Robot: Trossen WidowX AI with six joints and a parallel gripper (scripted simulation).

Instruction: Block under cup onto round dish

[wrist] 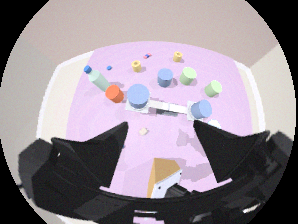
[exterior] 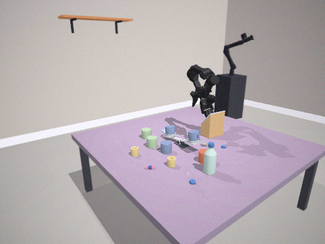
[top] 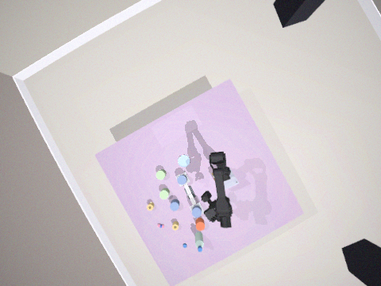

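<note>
The balance (top: 190,193) (wrist: 176,108) carries an upside-down blue cup on each end. One cup (top: 196,211) (exterior: 193,135) (wrist: 138,95) is beside the orange cup; the other cup (top: 182,179) (exterior: 170,129) (wrist: 201,109) is on the end near the pale blue round dish (top: 183,160) (wrist: 214,125). The dish is partly hidden behind that cup in the exterior view and by a finger in the wrist view. No block shows under either cup. My gripper (top: 207,205) (wrist: 161,123) is open and empty, high above the table, to the side of the balance.
An orange cup (top: 200,224) (exterior: 202,156) (wrist: 114,94) and a bottle (top: 199,239) (exterior: 210,163) (wrist: 98,80) stand near one balance end. A loose blue cup (top: 175,205) (exterior: 166,148), green cups and yellow rings stand beyond. A wooden slanted block (exterior: 212,125) (wrist: 164,170) stands near the arm.
</note>
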